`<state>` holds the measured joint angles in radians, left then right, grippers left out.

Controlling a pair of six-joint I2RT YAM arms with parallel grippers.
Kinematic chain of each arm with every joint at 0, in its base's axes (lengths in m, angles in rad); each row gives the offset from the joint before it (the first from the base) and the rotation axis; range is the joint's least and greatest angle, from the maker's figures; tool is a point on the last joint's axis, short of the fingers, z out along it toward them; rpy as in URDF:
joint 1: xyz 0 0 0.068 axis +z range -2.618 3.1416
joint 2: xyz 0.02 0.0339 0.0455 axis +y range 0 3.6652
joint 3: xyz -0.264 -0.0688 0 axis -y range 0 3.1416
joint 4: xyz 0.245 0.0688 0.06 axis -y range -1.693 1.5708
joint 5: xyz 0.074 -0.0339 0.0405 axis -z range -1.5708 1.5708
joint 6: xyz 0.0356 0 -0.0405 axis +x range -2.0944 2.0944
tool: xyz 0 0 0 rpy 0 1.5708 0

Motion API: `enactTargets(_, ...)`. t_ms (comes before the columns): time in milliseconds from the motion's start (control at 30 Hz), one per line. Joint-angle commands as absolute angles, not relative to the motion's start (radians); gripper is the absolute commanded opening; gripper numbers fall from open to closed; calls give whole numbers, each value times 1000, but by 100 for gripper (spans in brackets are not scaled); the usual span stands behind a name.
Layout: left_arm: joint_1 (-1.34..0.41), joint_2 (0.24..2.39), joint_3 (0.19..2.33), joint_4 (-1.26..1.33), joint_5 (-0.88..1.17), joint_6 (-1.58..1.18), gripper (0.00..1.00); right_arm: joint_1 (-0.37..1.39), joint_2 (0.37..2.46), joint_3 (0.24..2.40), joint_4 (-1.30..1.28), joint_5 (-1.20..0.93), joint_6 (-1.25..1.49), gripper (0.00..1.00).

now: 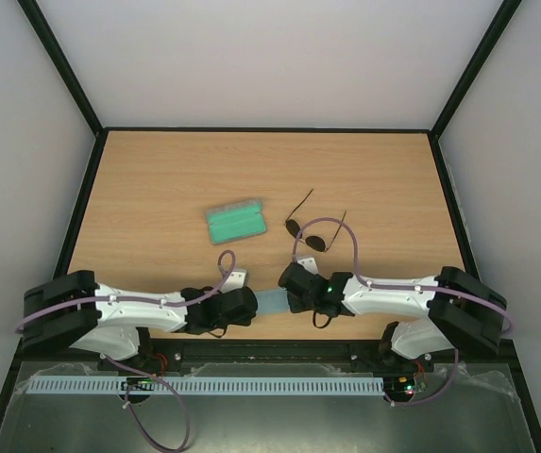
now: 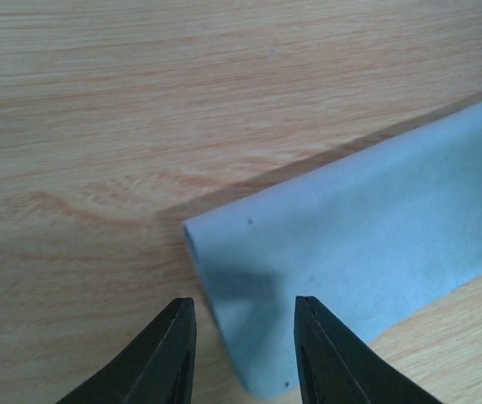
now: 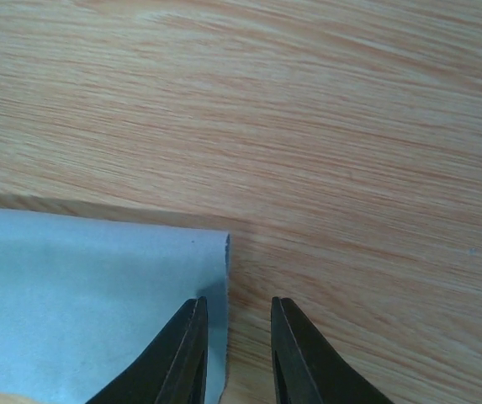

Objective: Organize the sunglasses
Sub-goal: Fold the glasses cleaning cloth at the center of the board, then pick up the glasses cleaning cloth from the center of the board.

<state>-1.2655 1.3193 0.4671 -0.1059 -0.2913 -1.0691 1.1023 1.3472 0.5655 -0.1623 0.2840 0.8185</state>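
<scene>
You seem to be at the cloth (image 1: 272, 302), which lies at the middle of the near edge of the counter (image 1: 157, 179), an end under each arm. The left gripper (image 2: 245, 307) is released, its jaws apart over the cloth's straight left end. The right gripper (image 3: 239, 303) is also unclenched, with a narrower gap; its left finger sits at the cloth's right edge, and bare wood shows between the jaws.

To do this well, I judge you should centre each gripper on its own end, so fabric and not wood lies between the jaws; come low enough to pinch the thin layer; close both together and lift evenly, or the cloth may skew or slip.

The sunglasses (image 1: 310, 233) rest apart from both grippers, around the middle of the counter and slightly toward the right edge, temples spread toward the far edge. The open case (image 1: 236, 222) lies just left of them.

Counted: one pair of sunglasses; one case; one cloth.
</scene>
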Motion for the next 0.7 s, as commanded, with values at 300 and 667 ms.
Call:
enactTargets(300,-1254,1476,469,-74,-264,-1069,24,1094,1453,560,-127,219,811,13)
enactTargets(667,-1231,1457,458,-95,-281,-1058,4,1094,1436,568,-127,235,810,1)
